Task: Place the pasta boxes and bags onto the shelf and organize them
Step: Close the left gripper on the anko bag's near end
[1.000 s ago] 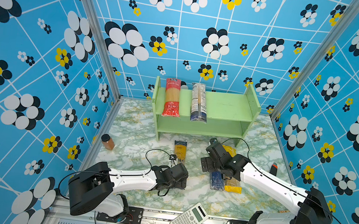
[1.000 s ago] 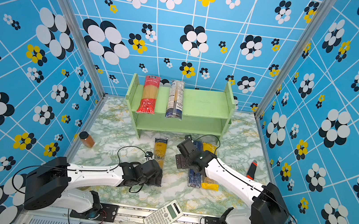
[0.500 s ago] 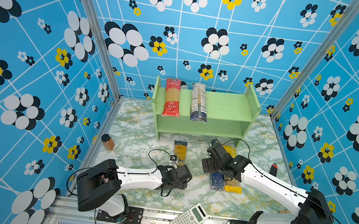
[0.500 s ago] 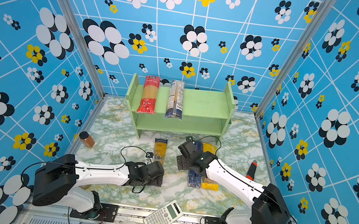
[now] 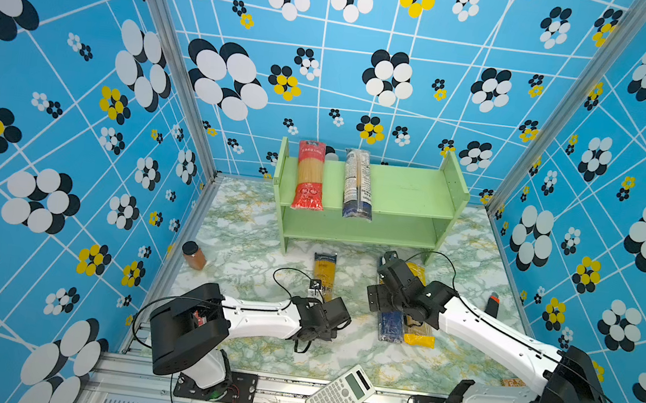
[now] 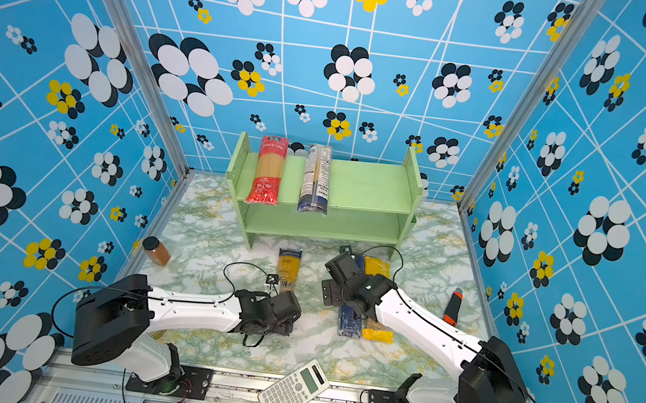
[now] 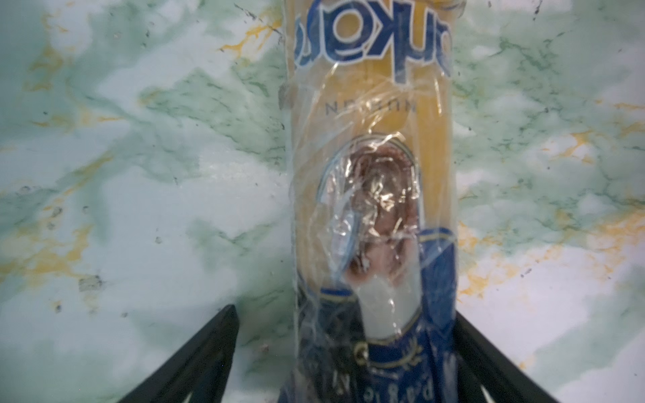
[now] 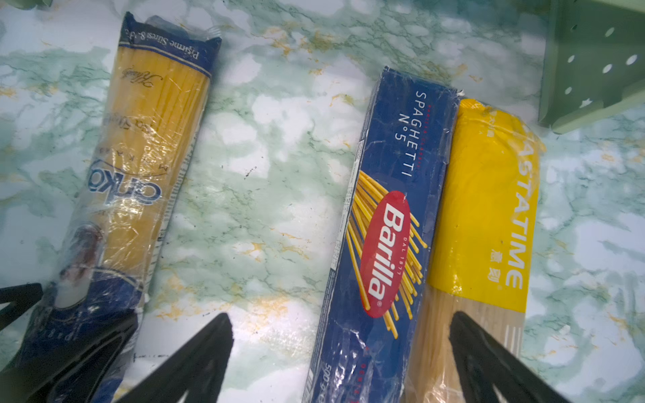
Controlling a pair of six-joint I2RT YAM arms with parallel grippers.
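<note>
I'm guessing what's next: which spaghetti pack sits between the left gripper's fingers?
The yellow-navy bag, lying alone; the Barilla box and yellow bag lie together by the right gripper.

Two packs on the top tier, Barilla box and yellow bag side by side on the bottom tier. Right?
No: the Barilla box and yellow bag lie side by side on the table, not on the shelf; the right wrist view shows it. Rest holds.
</note>
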